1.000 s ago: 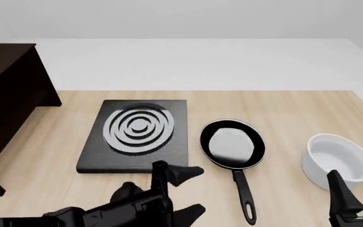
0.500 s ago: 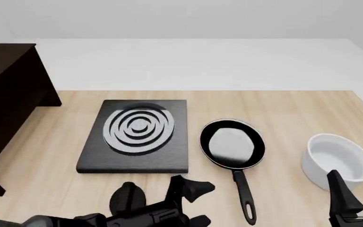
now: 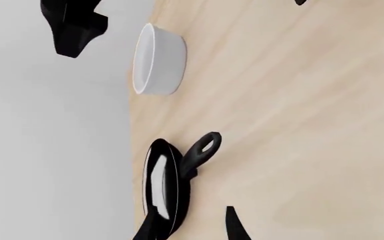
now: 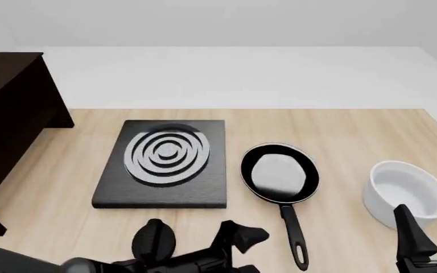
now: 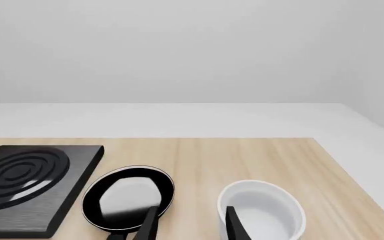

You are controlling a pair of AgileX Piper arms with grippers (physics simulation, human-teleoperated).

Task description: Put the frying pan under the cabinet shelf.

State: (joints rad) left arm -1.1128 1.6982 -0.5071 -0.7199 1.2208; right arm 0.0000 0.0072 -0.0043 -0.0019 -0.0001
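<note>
On the light wooden table point(image 4: 355, 128), the small round black frying pan point(image 4: 280, 173) is seen lying between the black square stove with grey rings point(image 4: 165, 162) and the white bowl point(image 4: 403, 192), its handle pointed toward the arms. The dark brown cabinet shelf point(image 4: 6, 119) is set far left, well apart. The left gripper point(image 4: 241, 250) is held open near the handle; the right gripper point(image 4: 431, 236) is likewise spread, empty.

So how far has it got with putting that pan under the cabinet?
Nothing is done: the frying pan sits on the table beside the stove, far from the cabinet shelf. The left gripper is near its handle, gripping nothing. Grasping and moving remain.
</note>
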